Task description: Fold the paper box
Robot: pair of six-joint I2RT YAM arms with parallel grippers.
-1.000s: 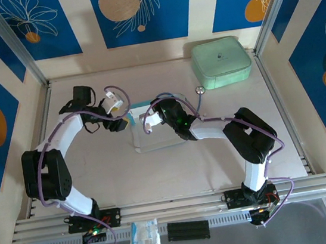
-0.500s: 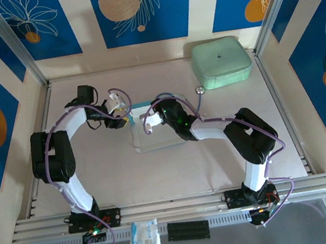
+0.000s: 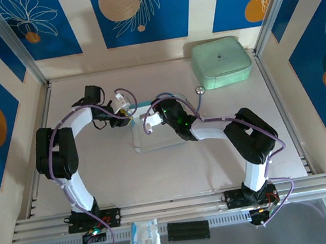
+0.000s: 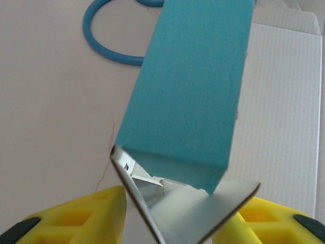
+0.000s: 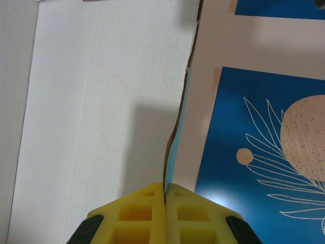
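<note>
The paper box [image 3: 155, 137] lies mid-table as a grey-white sheet with walls partly raised. In the left wrist view its blue wall [image 4: 195, 86] stands upright, with grey end flaps [image 4: 203, 213] folded in below it. My left gripper [image 3: 129, 115] is at the box's left end. Its yellow fingers [image 4: 76, 218] stand half apart on either side of those flaps, close against the card. My right gripper [image 3: 151, 121] is shut on the thin edge of a raised wall [image 5: 175, 127], beside the white inner panel [image 5: 101, 101].
A mint-green case [image 3: 221, 62] sits at the back right. A blue cord loop [image 4: 101, 46] lies on the table behind the box. A white-and-blue packet [image 3: 144, 234] and a black part [image 3: 188, 230] rest on the front rail.
My left arm has swung right, up to the box's left end, and its jaws have narrowed round the flaps. The right arm and its grip are unchanged.
</note>
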